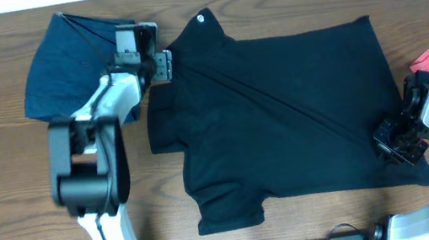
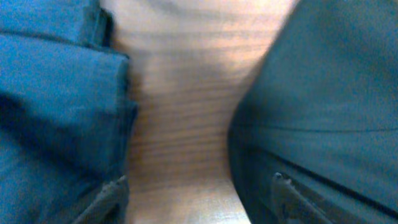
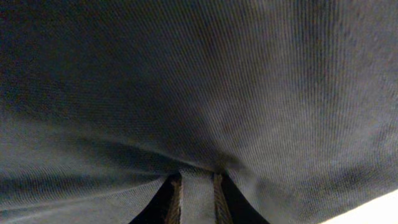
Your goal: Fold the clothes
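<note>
The black T-shirt lies mid-tabletop, partly folded. The right gripper is slightly open on its hem near the right edge. The left gripper stands apart and empty at the far-left shoulder. Grip that shoulder edge fully and lift both sides level.

No text can be read; a small white mark on the black T-shirt, upper middle, is illegible
</note>
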You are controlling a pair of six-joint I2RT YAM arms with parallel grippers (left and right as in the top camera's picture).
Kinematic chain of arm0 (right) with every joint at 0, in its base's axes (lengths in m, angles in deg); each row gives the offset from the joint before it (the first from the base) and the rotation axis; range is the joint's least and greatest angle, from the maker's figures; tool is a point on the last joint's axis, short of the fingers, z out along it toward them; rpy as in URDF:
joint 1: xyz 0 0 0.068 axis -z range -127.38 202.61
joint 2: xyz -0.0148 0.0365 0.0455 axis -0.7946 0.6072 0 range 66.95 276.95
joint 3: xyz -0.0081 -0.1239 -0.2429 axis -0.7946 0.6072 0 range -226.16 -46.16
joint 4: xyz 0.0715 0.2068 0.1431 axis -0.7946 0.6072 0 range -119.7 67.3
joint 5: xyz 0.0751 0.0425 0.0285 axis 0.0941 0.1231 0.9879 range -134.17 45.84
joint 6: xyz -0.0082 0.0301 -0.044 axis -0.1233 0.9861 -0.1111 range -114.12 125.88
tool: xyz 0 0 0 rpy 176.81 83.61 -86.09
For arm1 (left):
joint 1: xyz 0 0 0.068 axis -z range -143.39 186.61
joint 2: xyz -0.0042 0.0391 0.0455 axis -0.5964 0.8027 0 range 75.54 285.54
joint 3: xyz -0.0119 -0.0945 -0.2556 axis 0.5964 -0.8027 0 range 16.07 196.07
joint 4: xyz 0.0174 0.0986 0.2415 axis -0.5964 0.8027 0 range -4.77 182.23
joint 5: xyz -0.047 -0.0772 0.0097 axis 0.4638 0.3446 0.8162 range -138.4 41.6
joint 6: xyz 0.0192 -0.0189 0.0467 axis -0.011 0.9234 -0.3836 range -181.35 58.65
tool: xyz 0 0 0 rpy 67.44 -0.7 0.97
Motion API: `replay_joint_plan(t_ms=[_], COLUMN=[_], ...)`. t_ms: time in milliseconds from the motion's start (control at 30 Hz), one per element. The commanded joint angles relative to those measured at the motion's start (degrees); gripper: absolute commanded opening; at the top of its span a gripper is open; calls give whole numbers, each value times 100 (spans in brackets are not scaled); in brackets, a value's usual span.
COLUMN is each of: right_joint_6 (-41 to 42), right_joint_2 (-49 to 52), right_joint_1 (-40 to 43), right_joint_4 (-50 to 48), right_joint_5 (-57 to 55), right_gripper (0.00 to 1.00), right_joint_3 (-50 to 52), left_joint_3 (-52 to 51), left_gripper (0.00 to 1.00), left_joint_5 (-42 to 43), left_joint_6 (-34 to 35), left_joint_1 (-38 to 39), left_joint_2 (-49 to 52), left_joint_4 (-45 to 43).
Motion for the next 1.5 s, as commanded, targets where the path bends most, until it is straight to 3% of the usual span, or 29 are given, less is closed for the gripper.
replay_joint_plan(t_ms=[0, 133, 300, 400, 500, 600, 733, 933, 1133, 1233, 1400, 1467], right_joint_6=[-380, -455, -455, -452, -450, -518, -586, -1003, -1029, -1027, -833, -835], right_joint_2=[-413, -1088, -1788, -2020, -2009, -1845, -1346, -393, 481, 763, 1270, 1486], right_joint_1=[-52, -24, -26, -26, -28, -59, -151, -354, -573, -601, -605, -605], right_joint_4=[-24, 76, -133, -448, -767, -1241, -1834, -2717, -3436, -3735, -3869, -3853], right_joint_5=[-177, -173, 35, 256, 308, 643, 992, 1587, 1766, 1746, 1582, 1580], right_gripper=[20, 26, 33, 35, 34, 28, 30, 31, 29, 27, 26, 26], right_joint_3=[-396, -922, -1322, -1340, -1325, -1246, -1231, -1231, -1231, -1231, -1233, -1231], left_joint_3=[13, 13, 11, 11, -85, -450, -1294, -2653, -3552, -3729, -3930, -3965], left_gripper=[90, 100, 100, 100, 94, 90, 90, 88, 74, 63, 59, 50], left_joint_5=[-46, -9, 356, 538, 684, 1226, 1504, 1832, 2037, 2024, 1860, 1547], left_joint_6=[24, 31, 70, 490, 984, 1001, 1226, 1663, 1943, 1945, 2197, 2371], left_joint_1=[-31, -28, -28, -28, -24, -17, 35, 177, 369, 468, 673, 750], left_joint_2=[-1010, -2004, -3014, -3322, -3311, -3281, -3281, -3281, -3281, -3265, -3147, -3077], left_joint_4=[483, 1825, 3381, 4419, 5383, 5790, 5541, 4365, 3309, 3060, 2741, 2684])
